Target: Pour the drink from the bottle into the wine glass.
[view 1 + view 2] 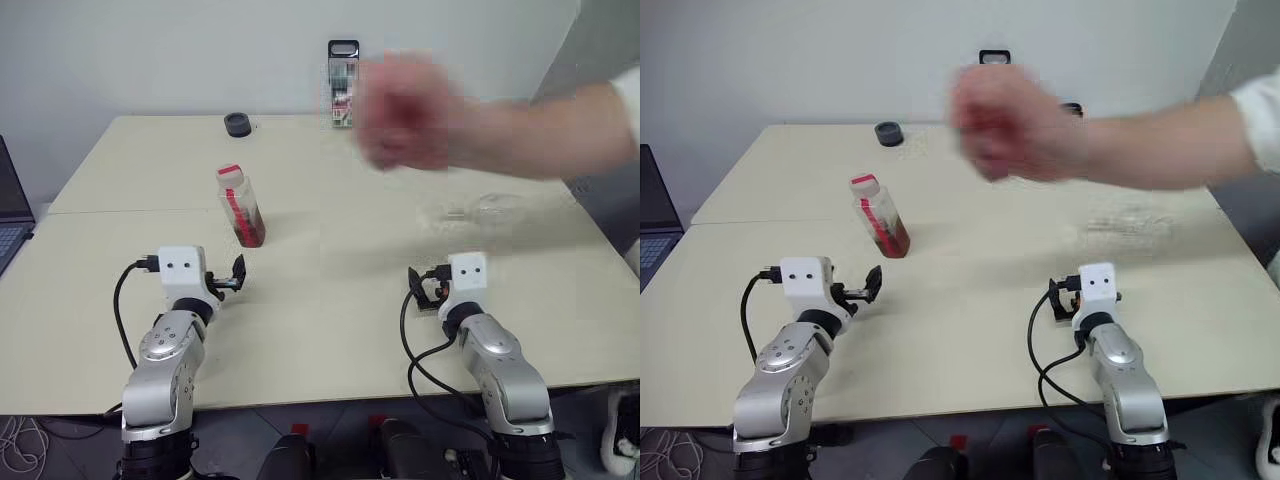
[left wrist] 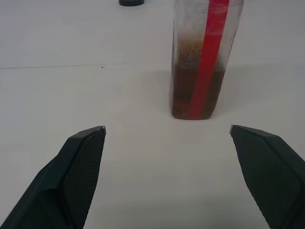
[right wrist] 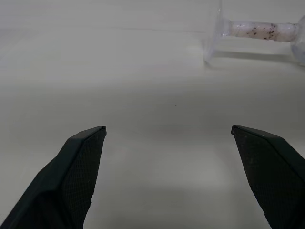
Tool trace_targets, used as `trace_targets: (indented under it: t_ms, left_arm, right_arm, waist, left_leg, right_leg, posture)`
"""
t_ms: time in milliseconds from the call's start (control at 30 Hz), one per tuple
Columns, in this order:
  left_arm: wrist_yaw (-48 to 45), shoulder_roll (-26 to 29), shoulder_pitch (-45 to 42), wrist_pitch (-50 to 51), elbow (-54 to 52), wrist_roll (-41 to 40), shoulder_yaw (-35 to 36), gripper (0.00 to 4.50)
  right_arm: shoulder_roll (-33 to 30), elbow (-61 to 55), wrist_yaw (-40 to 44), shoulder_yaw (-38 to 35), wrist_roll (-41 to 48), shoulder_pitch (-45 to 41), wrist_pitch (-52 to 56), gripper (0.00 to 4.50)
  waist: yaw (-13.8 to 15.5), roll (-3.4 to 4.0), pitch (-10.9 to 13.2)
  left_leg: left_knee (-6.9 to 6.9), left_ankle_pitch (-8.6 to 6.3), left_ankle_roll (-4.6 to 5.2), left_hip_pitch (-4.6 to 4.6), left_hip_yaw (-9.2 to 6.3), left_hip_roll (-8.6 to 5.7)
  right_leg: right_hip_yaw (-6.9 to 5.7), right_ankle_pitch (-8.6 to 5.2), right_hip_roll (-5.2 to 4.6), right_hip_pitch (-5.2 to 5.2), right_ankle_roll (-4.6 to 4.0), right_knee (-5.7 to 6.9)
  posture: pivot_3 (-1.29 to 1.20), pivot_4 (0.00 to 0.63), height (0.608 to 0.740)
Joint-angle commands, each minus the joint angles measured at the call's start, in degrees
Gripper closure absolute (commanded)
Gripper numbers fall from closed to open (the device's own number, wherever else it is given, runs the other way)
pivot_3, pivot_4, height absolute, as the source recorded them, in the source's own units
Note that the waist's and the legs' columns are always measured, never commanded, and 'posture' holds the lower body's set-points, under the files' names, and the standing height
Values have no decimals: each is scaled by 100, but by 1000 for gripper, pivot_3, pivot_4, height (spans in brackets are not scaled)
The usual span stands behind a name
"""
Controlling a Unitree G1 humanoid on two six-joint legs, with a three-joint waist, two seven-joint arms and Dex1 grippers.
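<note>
Both claws stand spread wide with nothing between their fingers: the left gripper [image 2: 167, 136] faces the upright bottle [image 1: 240, 205] just ahead, the right gripper [image 3: 169, 136] faces bare table [image 1: 330, 290]. Beyond it the wine glass [image 3: 257, 31] lies on its side. A person's hand [image 1: 405, 110] reaches over the far edge.

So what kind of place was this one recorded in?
Most likely an office or lab room set up for tabletop trials: a plain beige table against a bare white wall, a laptop at the table's edge, and loose cables on the floor.
</note>
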Motion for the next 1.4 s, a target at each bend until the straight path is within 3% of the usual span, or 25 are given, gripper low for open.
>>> trace_targets:
  t_ms: [33, 700, 867, 1033, 1267, 1400]
  left_arm:
    - [-68, 94, -9, 49, -346, -52, -24, 39]
    - [-16, -2, 115, 15, -447, -149, -42, 39]
    - [-36, 27, 27, -14, -351, -119, -85, 39]
    - [-69, 98, -148, -18, -191, -120, -69, 39]
    - [-165, 193, -384, -105, 56, -87, -100, 39]
    - [-132, 203, -510, -165, 190, -46, -88, 39]
  right_arm:
    - [-76, -214, 23, -100, -5, -7, -153, 0]
    - [-111, -102, 31, -87, 3, -113, -320, 0]
    - [-211, 30, 216, -128, 89, -501, -496, 0]
    - [-531, 162, 1556, -384, 1222, -1607, -555, 0]
    - [-1713, 132, 4105, -14, 2760, -2531, 232, 0]
    - [-1970, 208, 4538, 173, 3006, -2839, 424, 0]
  waist:
    - [0, 0, 0]
    - [0, 0, 0]
    - [-2, 1, 2]
    - [-10, 3, 8]
    - [0, 3, 9]
    - [7, 2, 10]
  left_leg:
    - [0, 0, 0, 0, 0, 0]
    - [-1, 0, 0, 0, 0, 1]
    - [0, 0, 0, 1, 4, 0]
    - [0, 0, 0, 1, 6, 0]
    - [-2, -2, 4, -6, 0, -4]
    - [-1, -3, 6, -12, -4, -3]
  right_leg:
    - [0, 0, 0, 0, 0, 0]
    - [0, 0, 0, 0, 0, 0]
    - [-1, 0, 1, -1, 0, 0]
    - [-7, 1, 3, -1, -1, 0]
    - [-13, 1, 0, 1, -1, -13]
    - [-10, 1, -6, -2, -2, -15]
  posture:
    - [0, 150, 740]
    - [0, 150, 740]
    - [0, 150, 740]
    - [0, 150, 740]
    - [0, 150, 740]
    - [0, 150, 740]
